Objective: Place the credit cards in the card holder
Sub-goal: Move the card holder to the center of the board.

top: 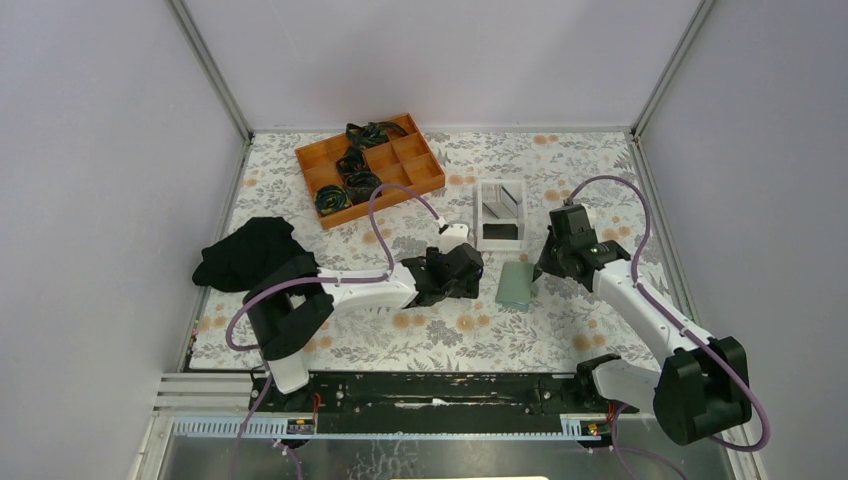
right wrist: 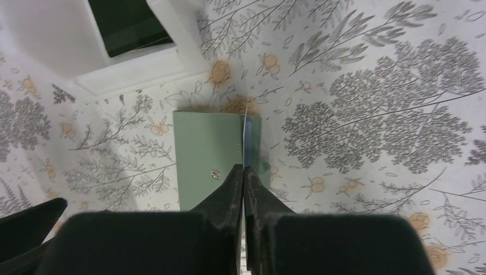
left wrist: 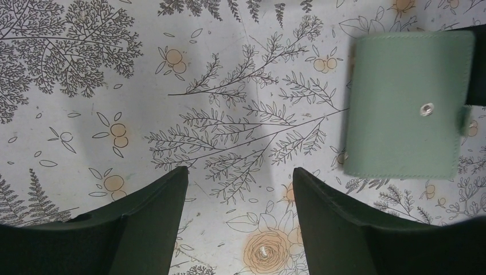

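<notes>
The sage-green card holder lies flat on the floral table between the two arms, snap stud up; it also shows in the left wrist view and the right wrist view. My right gripper is shut on a thin light-blue credit card, held on edge right over the holder's right part. In the top view this gripper sits at the holder's far right corner. My left gripper is open and empty, just left of the holder. More cards lie in a white tray.
The white tray stands just behind the holder, with a black card in it. An orange compartment box with dark coiled items is at the back left. A black cloth lies at the left edge.
</notes>
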Controlling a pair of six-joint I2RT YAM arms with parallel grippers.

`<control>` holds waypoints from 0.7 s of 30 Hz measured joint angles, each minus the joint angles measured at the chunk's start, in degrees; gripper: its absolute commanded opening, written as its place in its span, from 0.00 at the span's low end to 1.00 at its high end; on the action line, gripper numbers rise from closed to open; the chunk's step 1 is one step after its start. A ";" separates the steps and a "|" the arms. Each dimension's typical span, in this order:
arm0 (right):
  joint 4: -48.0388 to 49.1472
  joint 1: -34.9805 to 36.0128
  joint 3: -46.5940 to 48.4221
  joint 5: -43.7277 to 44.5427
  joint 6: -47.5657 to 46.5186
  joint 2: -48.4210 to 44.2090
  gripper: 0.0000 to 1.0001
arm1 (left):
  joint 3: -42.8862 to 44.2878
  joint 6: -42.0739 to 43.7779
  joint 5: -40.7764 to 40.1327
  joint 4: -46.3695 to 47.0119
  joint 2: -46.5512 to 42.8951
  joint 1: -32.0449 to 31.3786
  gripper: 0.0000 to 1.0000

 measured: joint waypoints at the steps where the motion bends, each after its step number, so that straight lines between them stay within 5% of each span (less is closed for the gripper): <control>1: 0.24 0.00 -0.26 -0.72 0.24 -0.20 0.00 | -0.07 -0.17 0.00 0.15 0.00 0.00 0.74; 10: 0.63 2.12 -2.05 -2.62 2.78 -2.05 0.00 | -3.45 -1.99 0.94 0.90 -0.98 0.00 0.74; 21: 2.60 16.48 -1.55 -0.50 10.08 1.49 0.00 | -9.66 -4.61 1.27 1.03 -7.43 -0.02 0.73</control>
